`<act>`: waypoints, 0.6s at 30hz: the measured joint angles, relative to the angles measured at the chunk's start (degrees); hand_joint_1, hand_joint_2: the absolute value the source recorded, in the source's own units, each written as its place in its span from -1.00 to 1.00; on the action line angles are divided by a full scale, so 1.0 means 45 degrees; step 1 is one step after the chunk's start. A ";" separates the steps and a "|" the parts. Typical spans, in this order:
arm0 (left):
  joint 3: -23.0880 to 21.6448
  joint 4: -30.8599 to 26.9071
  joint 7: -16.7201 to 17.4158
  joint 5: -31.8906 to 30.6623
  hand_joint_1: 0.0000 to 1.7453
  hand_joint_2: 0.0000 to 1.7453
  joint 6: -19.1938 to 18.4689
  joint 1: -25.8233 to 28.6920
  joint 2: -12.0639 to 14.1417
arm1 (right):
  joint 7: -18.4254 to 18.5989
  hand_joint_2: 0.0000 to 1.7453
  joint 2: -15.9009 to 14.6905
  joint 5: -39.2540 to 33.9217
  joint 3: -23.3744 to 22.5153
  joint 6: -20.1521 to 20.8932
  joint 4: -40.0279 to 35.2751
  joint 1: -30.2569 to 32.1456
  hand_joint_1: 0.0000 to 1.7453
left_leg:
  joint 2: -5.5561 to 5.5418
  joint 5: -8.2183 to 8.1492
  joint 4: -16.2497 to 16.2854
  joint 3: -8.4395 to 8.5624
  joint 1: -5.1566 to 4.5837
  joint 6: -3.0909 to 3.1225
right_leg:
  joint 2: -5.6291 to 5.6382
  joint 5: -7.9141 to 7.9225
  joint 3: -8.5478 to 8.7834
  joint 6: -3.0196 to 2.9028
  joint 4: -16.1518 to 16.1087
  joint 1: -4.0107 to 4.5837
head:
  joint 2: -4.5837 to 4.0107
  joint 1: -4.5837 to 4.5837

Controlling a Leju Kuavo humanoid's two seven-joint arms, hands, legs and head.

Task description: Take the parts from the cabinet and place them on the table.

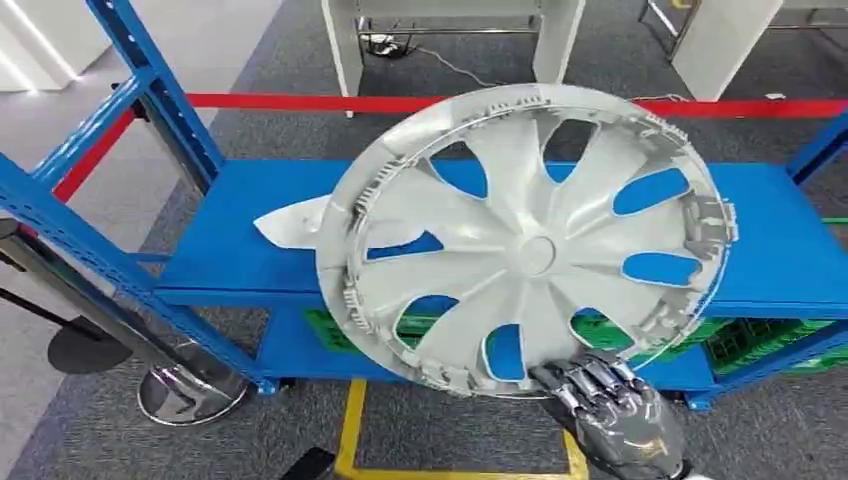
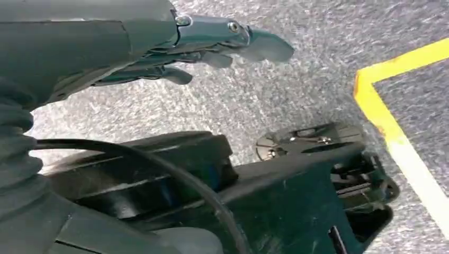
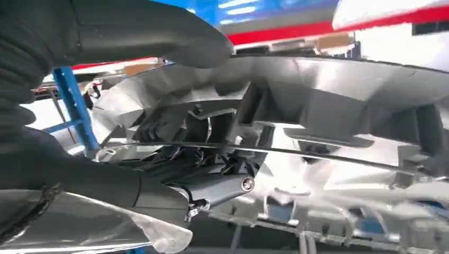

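Observation:
A large silver wheel cover (image 1: 525, 235) with curved spokes hangs tilted in front of the blue shelf (image 1: 240, 250) in the head view. My right hand (image 1: 610, 405) grips its lower rim from below. The right wrist view looks up at the cover's ribbed underside (image 3: 328, 116), with my right hand's thumb (image 3: 159, 32) over the rim and fingers (image 3: 206, 188) curled under it. My left hand (image 2: 212, 45) hangs beside my body over grey carpet, fingers spread and holding nothing. A second pale part (image 1: 295, 222) lies on the shelf behind the cover's left edge.
The blue cabinet frame has slanted uprights (image 1: 150, 80) at left. Green crates (image 1: 750, 340) sit on its lower level. Red tape (image 1: 300, 100) runs behind it, yellow floor marking (image 1: 350, 430) lies before it, and white table legs (image 1: 345, 45) stand beyond. A chrome stanchion base (image 1: 185, 390) is at lower left.

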 joint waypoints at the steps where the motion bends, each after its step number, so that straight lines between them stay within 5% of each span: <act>1: 0.0039 0.0000 -0.0019 0.0097 -1.00 1.00 0.0010 0.0019 0.0014 | -0.0089 1.00 0.0083 -0.0154 0.0000 -0.0015 -0.0015 0.0008 1.00 | -0.0005 0.0065 -0.0021 -0.0010 0.0017 -0.0071 | -0.0004 0.0058 -0.0038 -0.0115 0.0007 0.0016 | 0.0000 0.0010; 2: 0.0078 0.0000 -0.0122 0.0220 -1.00 1.00 0.0005 0.0042 0.0034 | -0.0049 1.00 0.0112 -0.0439 0.0069 -0.0024 -0.0010 -0.0036 1.00 | -0.0027 -0.0019 0.0065 -0.0063 0.0065 -0.0147 | -0.0086 0.0212 -0.0169 -0.0332 -0.0042 -0.0056 | 0.0000 0.0029; 3: 0.0161 0.0000 -0.0302 0.0400 -1.00 1.00 -0.0034 0.0039 0.0068 | 0.0033 1.00 0.0117 -0.0789 0.0234 -0.0024 0.0019 -0.0102 1.00 | -0.0041 -0.0660 0.0369 -0.0188 0.0074 -0.0234 | -0.0101 0.0328 -0.0293 -0.0461 -0.0039 -0.0045 | 0.0000 -0.0015; 5: 0.0399 0.0000 -0.0739 0.0832 -1.00 1.00 -0.0209 0.0013 0.0136 | 0.0276 1.00 0.0156 -0.1420 0.0627 -0.0029 0.0039 -0.0220 1.00 | -0.0045 -0.2344 0.2125 -0.0609 0.0094 -0.0350 | -0.0103 0.0608 -0.0496 -0.0562 -0.0029 -0.0028 | 0.0000 -0.0044; 6: 0.0486 0.0000 -0.0792 0.0919 -1.00 1.00 -0.0243 -0.0003 0.0185 | 0.0412 1.00 0.0200 -0.1555 0.0787 -0.0029 0.0058 -0.0280 1.00 | -0.0044 -0.2919 0.3087 -0.0767 0.0099 -0.0374 | -0.0104 0.0776 -0.0690 -0.0572 -0.0008 -0.0013 | 0.0000 -0.0044; 7: 0.0583 0.0000 -0.0792 0.1001 -1.00 1.00 -0.0252 -0.0008 0.0238 | 0.0528 1.00 0.0214 -0.1603 0.0922 -0.0029 0.0072 -0.0329 1.00 | -0.0044 -0.3077 0.3749 -0.0791 0.0100 -0.0376 | -0.0102 0.0921 -0.0894 -0.0566 0.0014 -0.0001 | 0.0000 -0.0044; 9: 0.0710 0.0000 -0.0685 0.1035 -1.00 1.00 -0.0292 -0.0002 0.0325 | 0.0728 1.00 0.0214 -0.1628 0.1122 -0.0029 0.0073 -0.0338 1.00 | -0.0044 -0.2498 0.3533 -0.0200 0.0099 -0.0325 | -0.0102 0.1154 -0.1280 -0.0534 0.0077 0.0010 | 0.0000 -0.0044; 11: 0.0797 0.0000 -0.0666 0.1050 -1.00 1.00 -0.0311 -0.0006 0.0398 | 0.0742 1.00 0.0214 -0.1632 0.1249 -0.0029 0.0073 -0.0339 1.00 | -0.0057 -0.1733 0.1413 0.1293 0.0092 -0.0184 | -0.0088 0.1355 -0.1574 -0.0470 0.0145 0.0025 | 0.0000 -0.0048; 12: 0.0846 0.0000 -0.0666 0.1064 -1.00 1.00 -0.0311 -0.0032 0.0441 | 0.0747 1.00 0.0214 -0.1628 0.1312 -0.0029 0.0073 -0.0338 1.00 | -0.0093 -0.1886 0.0233 0.2050 0.0073 -0.0074 | -0.0090 0.1445 -0.1646 -0.0416 0.0165 0.0024 | 0.0000 -0.0049; 13: 0.0889 0.0000 -0.0666 0.1069 -1.00 1.00 -0.0316 -0.0061 0.0457 | 0.0747 1.00 0.0214 -0.1628 0.1350 -0.0029 0.0073 -0.0347 1.00 | -0.0097 -0.2073 -0.0434 0.2408 0.0033 -0.0047 | -0.0080 0.1543 -0.1719 -0.0320 0.0196 0.0083 | 0.0000 -0.0039; 15: 0.0938 0.0000 -0.0666 0.1098 -1.00 1.00 -0.0326 -0.0080 0.0461 | 0.0742 1.00 0.0214 -0.1628 0.1428 -0.0029 0.0073 -0.0367 1.00 | -0.0102 -0.2013 -0.0424 0.2244 -0.0016 0.0005 | -0.0100 0.1784 -0.1765 -0.0157 0.0114 0.0033 | 0.0000 -0.0053; 17: 0.0986 0.0000 -0.0661 0.1108 -1.00 1.00 -0.0326 -0.0052 0.0486 | 0.0727 1.00 0.0205 -0.1628 0.1501 -0.0034 0.0073 -0.0365 1.00 | -0.0053 -0.1685 -0.0571 0.2105 0.0064 0.0201 | -0.0072 0.1912 -0.1826 -0.0004 0.0050 0.0049 | 0.0000 -0.0034; 18: 0.0996 0.0000 -0.0631 0.1123 -1.00 1.00 -0.0316 -0.0090 0.0486 | 0.0718 1.00 0.0200 -0.1657 0.1501 -0.0034 0.0068 -0.0353 1.00 | 0.0007 -0.1531 -0.0574 0.1970 0.0079 0.0292 | -0.0055 0.1484 -0.1975 0.0010 0.0208 0.0028 | 0.0000 -0.0005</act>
